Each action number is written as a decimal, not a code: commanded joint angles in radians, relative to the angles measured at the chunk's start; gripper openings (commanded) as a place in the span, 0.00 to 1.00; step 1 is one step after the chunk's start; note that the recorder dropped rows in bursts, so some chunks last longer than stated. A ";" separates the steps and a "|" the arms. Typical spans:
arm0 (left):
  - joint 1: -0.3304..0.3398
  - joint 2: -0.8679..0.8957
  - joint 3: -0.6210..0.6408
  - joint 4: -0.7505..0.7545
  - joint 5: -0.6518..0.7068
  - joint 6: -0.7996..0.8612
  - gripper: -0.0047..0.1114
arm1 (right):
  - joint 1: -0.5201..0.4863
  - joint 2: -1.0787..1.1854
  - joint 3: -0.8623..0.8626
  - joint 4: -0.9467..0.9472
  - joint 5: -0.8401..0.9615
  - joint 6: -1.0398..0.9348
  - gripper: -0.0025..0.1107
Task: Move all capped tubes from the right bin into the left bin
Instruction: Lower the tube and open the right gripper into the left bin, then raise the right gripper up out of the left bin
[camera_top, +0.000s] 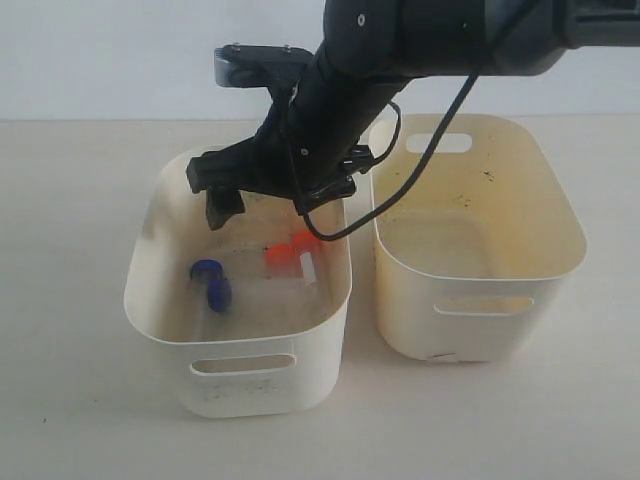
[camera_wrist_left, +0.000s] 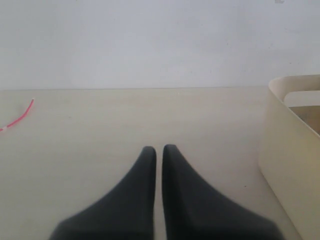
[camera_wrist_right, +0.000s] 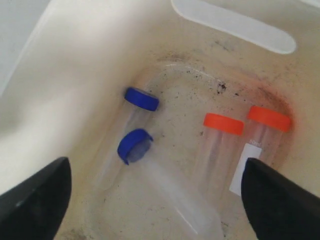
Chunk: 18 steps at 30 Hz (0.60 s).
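Note:
Reaching across from the right, my right gripper (camera_top: 281, 192) hangs open over the left bin (camera_top: 240, 385), a whiter tub with dark smudges on its floor. Nothing sits between its fingers (camera_wrist_right: 40, 200). Several capped tubes lie in this bin. Two have blue caps (camera_top: 205, 268) (camera_top: 219, 293), and the blue-capped one (camera_wrist_right: 134, 146) right under the right gripper (camera_wrist_right: 156, 167) looks blurred. Two orange-capped tubes (camera_wrist_right: 223, 123) (camera_wrist_right: 269, 118) lie side by side, one with a white label (camera_wrist_right: 245, 170). The cream right bin (camera_top: 480, 320) shows no tubes inside. My left gripper (camera_wrist_left: 159, 148) is shut over bare table.
The two bins stand side by side with a narrow gap between them. A black cable (camera_top: 400, 190) loops from the right arm over the right bin's rim. A bin wall (camera_wrist_left: 285, 150) stands beside my left gripper. A red mark (camera_wrist_left: 20, 117) lies on the table.

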 joint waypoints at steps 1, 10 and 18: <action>0.000 -0.004 -0.003 -0.002 -0.009 -0.002 0.08 | 0.001 -0.004 0.001 0.000 0.003 -0.012 0.77; 0.000 -0.004 -0.003 -0.002 -0.009 -0.002 0.08 | 0.001 -0.038 0.001 -0.007 0.024 -0.012 0.57; 0.000 -0.004 -0.003 -0.002 -0.009 -0.002 0.08 | 0.001 -0.142 0.001 -0.035 0.087 -0.011 0.03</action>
